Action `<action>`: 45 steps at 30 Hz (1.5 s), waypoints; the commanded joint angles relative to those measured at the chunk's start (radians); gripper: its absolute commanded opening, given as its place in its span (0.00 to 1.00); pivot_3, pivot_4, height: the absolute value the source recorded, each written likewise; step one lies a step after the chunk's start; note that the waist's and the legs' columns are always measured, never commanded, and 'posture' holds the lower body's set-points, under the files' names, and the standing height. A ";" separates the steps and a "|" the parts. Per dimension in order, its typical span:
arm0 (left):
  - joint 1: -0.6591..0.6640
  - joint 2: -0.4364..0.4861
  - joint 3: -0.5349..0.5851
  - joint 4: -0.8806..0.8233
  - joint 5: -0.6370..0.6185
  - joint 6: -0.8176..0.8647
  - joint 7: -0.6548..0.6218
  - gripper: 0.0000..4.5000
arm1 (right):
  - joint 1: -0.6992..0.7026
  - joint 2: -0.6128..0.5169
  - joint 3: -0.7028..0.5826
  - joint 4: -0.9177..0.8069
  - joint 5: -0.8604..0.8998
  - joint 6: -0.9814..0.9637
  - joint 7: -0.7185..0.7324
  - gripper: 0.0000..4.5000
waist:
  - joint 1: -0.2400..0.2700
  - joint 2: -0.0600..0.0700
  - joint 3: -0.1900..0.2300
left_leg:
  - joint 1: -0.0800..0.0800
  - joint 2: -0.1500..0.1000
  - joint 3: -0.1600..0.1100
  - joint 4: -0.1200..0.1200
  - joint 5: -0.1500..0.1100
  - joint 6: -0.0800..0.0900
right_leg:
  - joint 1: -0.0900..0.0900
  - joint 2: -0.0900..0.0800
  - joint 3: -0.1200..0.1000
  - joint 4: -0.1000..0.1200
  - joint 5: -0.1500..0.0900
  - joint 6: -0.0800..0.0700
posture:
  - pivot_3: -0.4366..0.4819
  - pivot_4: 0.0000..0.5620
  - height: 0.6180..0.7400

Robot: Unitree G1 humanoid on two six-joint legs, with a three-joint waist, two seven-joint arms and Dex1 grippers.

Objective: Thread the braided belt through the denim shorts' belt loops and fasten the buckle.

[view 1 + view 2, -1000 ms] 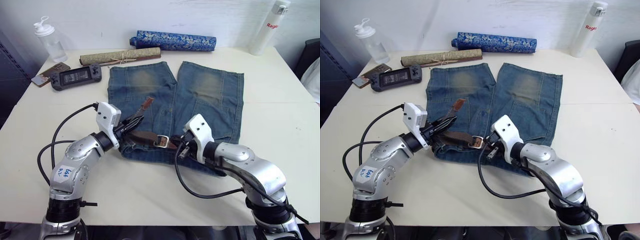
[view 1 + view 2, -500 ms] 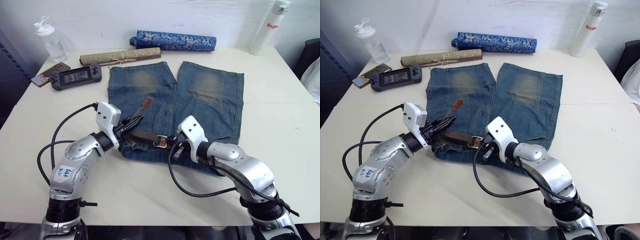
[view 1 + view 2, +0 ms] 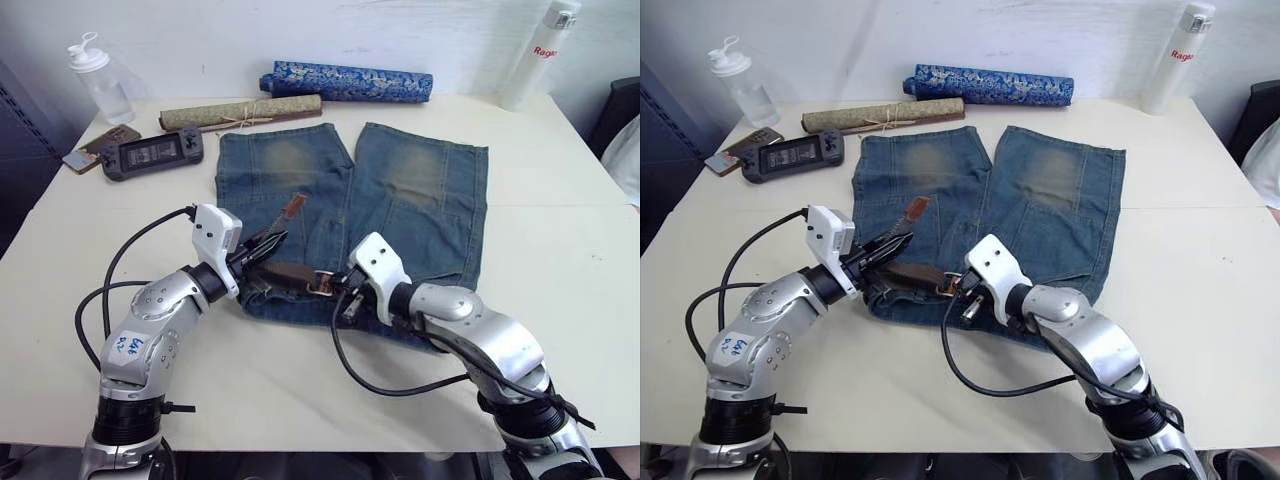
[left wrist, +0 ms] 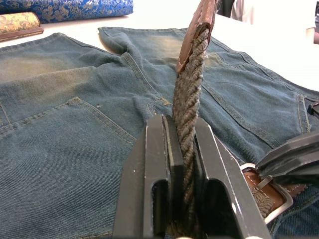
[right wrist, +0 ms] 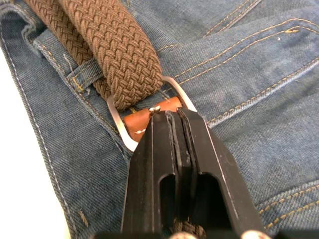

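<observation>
Overhead, denim shorts (image 3: 350, 215) flat on cream table (image 3: 560, 260); left pincer (image 4: 185, 149) clamps braided belt (image 4: 189, 99); right pincer (image 5: 175, 119) closed at buckle (image 5: 117, 124).

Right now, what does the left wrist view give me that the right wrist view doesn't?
Left wrist view alone: the left fingers shut on the braided belt, whose tan leather tip rises above them, with the blue patterned roll behind.

Right wrist view alone: the braid passing through the frame and beside a belt loop.

Both: the belt, the buckle with the right fingers at it, and the denim shorts.
</observation>
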 commanded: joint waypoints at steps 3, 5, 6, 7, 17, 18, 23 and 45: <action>-0.010 -0.003 0.002 -0.019 0.008 -0.022 0.009 0.00 | -0.029 0.014 0.051 0.027 -0.029 -0.021 0.002 0.02 | -0.001 0.000 0.000 | 0.000 0.000 0.000 0.000 0.000 0.000 | 0.000 0.000 0.000 0.000 0.000 0.000 | 0.48 0.27 0.16; -0.010 -0.005 0.001 -0.018 0.009 -0.023 0.009 0.00 | -0.045 0.031 0.064 0.050 -0.039 -0.035 0.002 0.02 | -0.001 0.000 0.000 | 0.000 0.000 0.000 0.000 0.000 0.000 | 0.000 0.000 0.000 0.000 0.000 0.000 | 0.48 0.27 0.16; -0.008 -0.006 -0.001 -0.019 0.010 -0.024 0.010 0.00 | -0.056 0.041 0.071 0.062 -0.044 -0.043 0.001 0.02 | -0.001 0.000 0.000 | 0.000 0.000 0.000 0.000 0.000 0.000 | 0.000 0.000 0.000 0.000 0.000 0.000 | 0.48 0.27 0.16; -0.007 -0.007 -0.002 -0.020 0.010 -0.024 0.010 0.00 | -0.065 0.051 0.076 0.070 -0.049 -0.047 0.001 0.02 | -0.002 0.000 0.000 | 0.000 0.000 0.000 0.000 0.000 0.000 | 0.000 0.000 0.000 0.000 0.000 0.000 | 0.48 0.27 0.16; -0.013 -0.008 -0.004 -0.011 0.019 -0.024 0.005 0.00 | -0.109 0.070 0.033 0.035 -0.039 -0.036 0.031 0.02 | -0.002 0.000 0.000 | 0.000 0.000 0.000 0.000 0.000 0.000 | 0.000 0.000 0.000 0.000 0.000 0.000 | 0.48 0.27 0.16; -0.011 -0.005 -0.002 -0.011 0.020 -0.025 0.003 0.00 | -0.107 0.064 -0.003 0.016 -0.028 -0.022 0.028 0.02 | -0.002 0.000 0.000 | 0.000 0.000 0.000 0.000 0.000 0.000 | 0.000 0.000 0.000 0.000 0.000 0.000 | 0.48 0.27 0.16; -0.005 0.007 0.004 -0.008 0.027 -0.026 -0.003 0.00 | -0.090 0.047 -0.078 -0.060 0.003 0.030 0.024 0.02 | 0.000 0.000 0.000 | 0.000 0.000 0.000 0.000 0.000 0.000 | 0.000 0.000 0.000 0.000 0.000 0.000 | 0.48 0.27 0.16; 0.001 0.017 0.011 -0.024 0.022 -0.014 -0.005 0.00 | -0.019 0.059 0.049 0.023 -0.075 -0.021 -0.021 0.02 | -0.001 0.000 0.000 | 0.000 0.000 0.000 0.000 0.000 0.000 | 0.000 0.000 0.000 0.000 0.000 0.000 | 0.48 0.27 0.16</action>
